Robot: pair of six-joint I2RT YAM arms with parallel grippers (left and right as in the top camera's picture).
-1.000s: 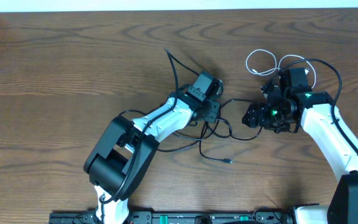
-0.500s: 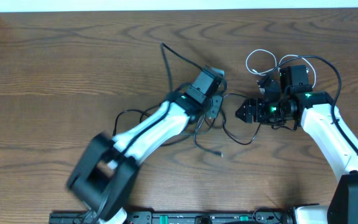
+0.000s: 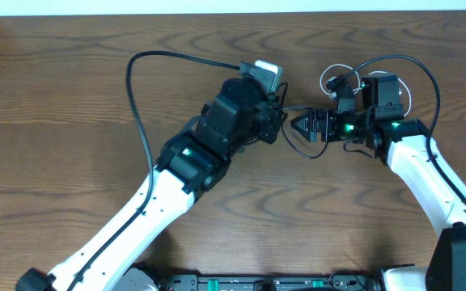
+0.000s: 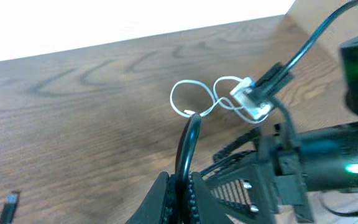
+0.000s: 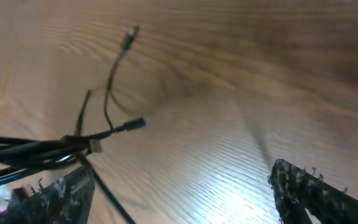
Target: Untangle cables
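My left gripper (image 3: 278,115) is shut on a thin black cable (image 4: 190,134), held off the table; its jaws (image 4: 180,193) pinch the cord in the left wrist view. The black cable hangs in a small loop (image 3: 300,150) between the two grippers. My right gripper (image 3: 299,125) faces the left one, open and empty, its fingers wide apart (image 5: 188,193). A bundle of black cords (image 5: 39,151) with small plug ends (image 5: 139,122) hangs at the left of the right wrist view. The white cable (image 3: 337,80) lies in loose loops behind the right gripper; it also shows in the left wrist view (image 4: 194,99).
Thick black arm cables arc over the table at back left (image 3: 134,89) and back right (image 3: 431,77). A small loose plug (image 4: 9,201) hangs in the air at lower left of the left wrist view. The table's back edge (image 3: 233,11) is near.
My left arm has swung up and back, lifting the black cable off the table. The cable's loose tail has left the table's middle. My right gripper has moved left and slightly back.
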